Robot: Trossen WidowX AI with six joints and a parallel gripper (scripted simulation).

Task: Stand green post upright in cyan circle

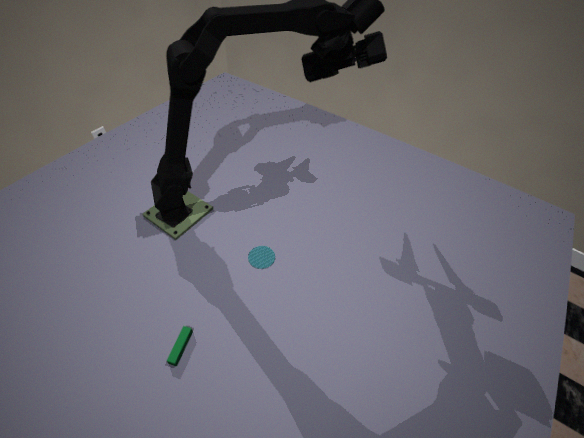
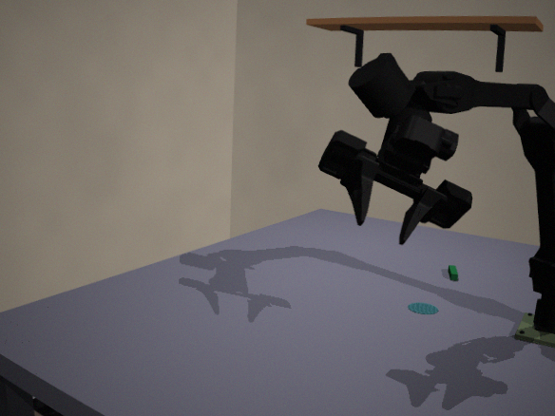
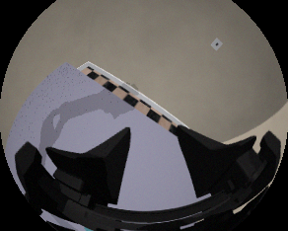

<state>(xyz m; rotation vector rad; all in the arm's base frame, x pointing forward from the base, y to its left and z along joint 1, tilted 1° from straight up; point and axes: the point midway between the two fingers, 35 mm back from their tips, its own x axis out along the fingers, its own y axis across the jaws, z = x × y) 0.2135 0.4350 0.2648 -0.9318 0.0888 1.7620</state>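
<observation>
The green post (image 1: 179, 345) lies flat on the grey table near its front left; it also shows small in the exterior view (image 2: 453, 273). The cyan circle (image 1: 261, 257) is a flat mark on the table to the right of both the post and the arm's base, and also shows in the exterior view (image 2: 423, 309). My gripper (image 2: 381, 232) hangs high in the air above the far side of the table, far from both. Its two fingers stand apart with nothing between them, as the wrist view (image 3: 154, 156) also shows. In the top view the gripper (image 1: 345, 57) is seen from behind.
The arm's base sits on a green plate (image 1: 177, 217) near the table's left middle. A wooden shelf (image 2: 423, 23) hangs on the wall above the arm. The table's far edge and a checkered floor strip (image 3: 132, 104) show in the wrist view.
</observation>
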